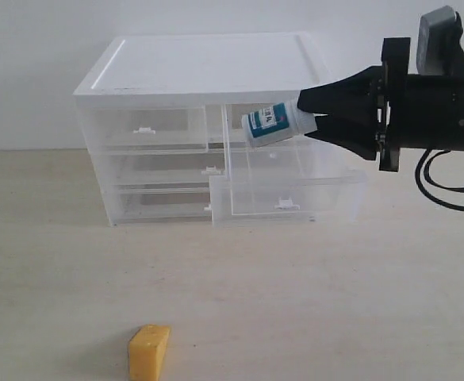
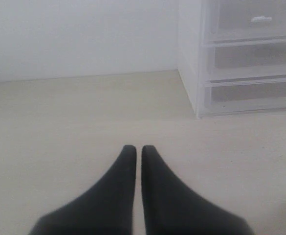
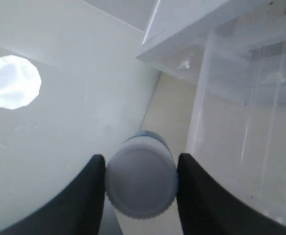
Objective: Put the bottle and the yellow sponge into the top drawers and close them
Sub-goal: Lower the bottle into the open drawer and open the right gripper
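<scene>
Right gripper [image 1: 303, 117] | arm horizontal | clamping tilted bottle [image 1: 271, 125] | above open top drawer [image 1: 295, 194]

Exterior frontal; cabinet [image 1: 208, 75] seemingly shared.

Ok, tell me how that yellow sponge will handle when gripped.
The yellow sponge looks like foam: probably light and squashy. Standing upright on the table, it may topple if nudged. Flat-sided, it should not roll.
</scene>
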